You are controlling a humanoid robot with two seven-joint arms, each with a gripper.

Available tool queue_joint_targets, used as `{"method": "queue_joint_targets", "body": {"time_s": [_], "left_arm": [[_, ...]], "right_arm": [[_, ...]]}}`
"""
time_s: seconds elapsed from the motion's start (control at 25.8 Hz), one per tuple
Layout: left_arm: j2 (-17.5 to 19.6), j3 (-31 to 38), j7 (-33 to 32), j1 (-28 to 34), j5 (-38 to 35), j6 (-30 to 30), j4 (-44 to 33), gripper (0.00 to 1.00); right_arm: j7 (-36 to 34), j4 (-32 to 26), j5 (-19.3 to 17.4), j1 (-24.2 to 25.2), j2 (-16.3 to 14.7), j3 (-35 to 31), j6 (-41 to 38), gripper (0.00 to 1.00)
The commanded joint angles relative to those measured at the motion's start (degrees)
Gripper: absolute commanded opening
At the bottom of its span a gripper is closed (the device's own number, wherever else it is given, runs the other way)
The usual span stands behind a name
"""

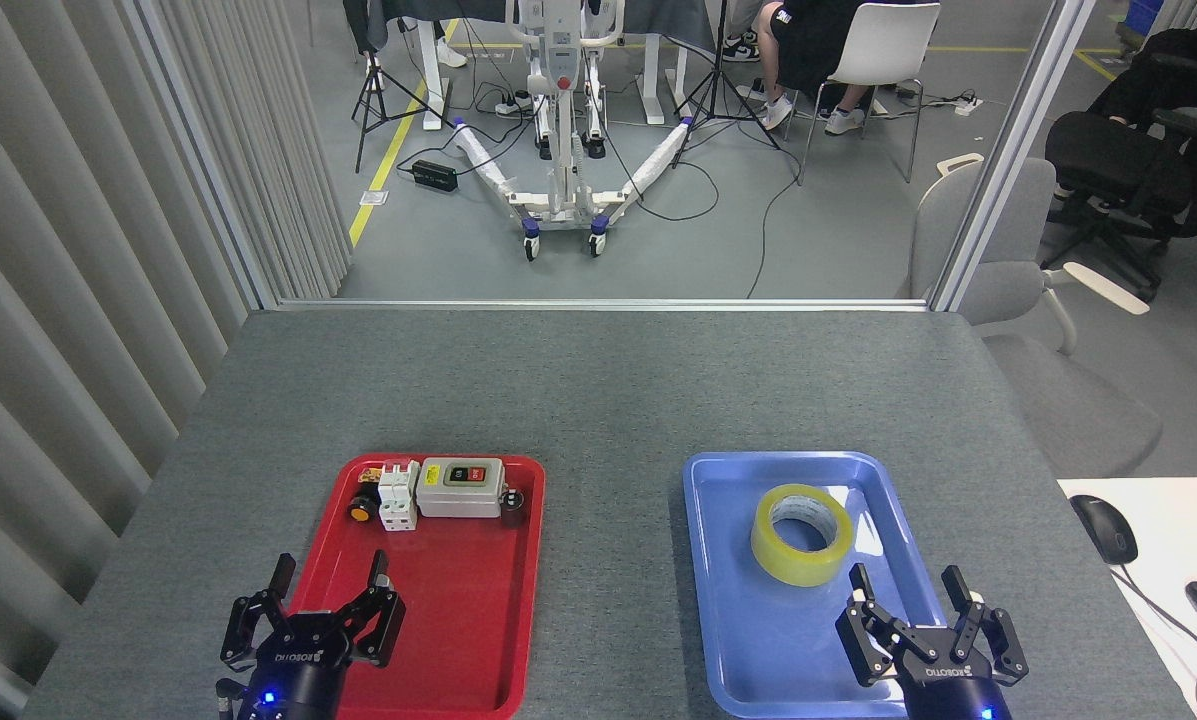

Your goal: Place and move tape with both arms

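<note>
Head view: tape (802,534) lies flat in blue tray (718,560), reachable; right claw (908,592) and left claw (328,580) both gape empty.

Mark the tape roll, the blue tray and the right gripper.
tape roll (801,560), head view, on its yellow outer band.
blue tray (758,640), head view, on its bare floor.
right gripper (909,592), head view, midway between its open fingertips.
</note>
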Motion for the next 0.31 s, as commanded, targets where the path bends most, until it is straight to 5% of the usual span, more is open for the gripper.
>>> {"method": "queue_joint_targets", "body": {"time_s": [0.0,0.27], "left_arm": [[0.0,0.0,0.0,0.1,0.0,0.0,0.0,1.00],[0.0,0.0,0.0,0.0,-0.1,0.1,0.4,1.00]], "right_arm": [[0.1,0.0,0.0,0.1,0.0,0.2,-0.1,0.99],[0.0,0.1,-0.1,0.2,0.0,0.2,-0.1,0.99]]}}
